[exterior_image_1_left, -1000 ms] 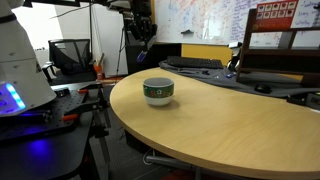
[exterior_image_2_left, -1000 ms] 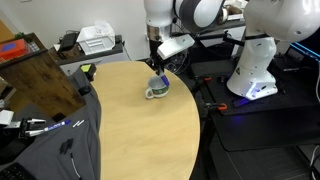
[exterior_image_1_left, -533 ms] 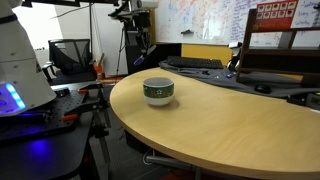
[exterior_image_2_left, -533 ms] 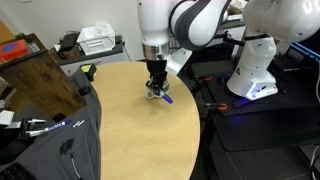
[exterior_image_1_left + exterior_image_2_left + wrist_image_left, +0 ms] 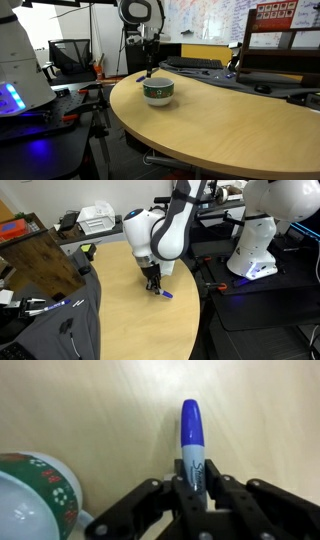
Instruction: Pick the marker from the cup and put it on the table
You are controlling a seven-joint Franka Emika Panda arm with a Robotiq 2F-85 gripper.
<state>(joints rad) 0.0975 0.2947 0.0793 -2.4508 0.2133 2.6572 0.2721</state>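
The end effector (image 5: 196, 490) clamps the marker (image 5: 192, 428) close to the bench (image 5: 90, 400), beside the cup (image 5: 35, 500), seemingly for release.

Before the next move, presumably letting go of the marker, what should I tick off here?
1. Marker out of the cup: ok, it lies beside the cup, over the table.
2. Gripper shut on the marker: ok, the jaws clamp its barrel in the wrist view.
3. Marker resting on the table: cannot tell. In an exterior view its blue cap looks at or near the surface.
4. Landing spot bare: ok, only wood shows around the cap in the wrist view.
5. Cup upright and apart from the marker: ok.
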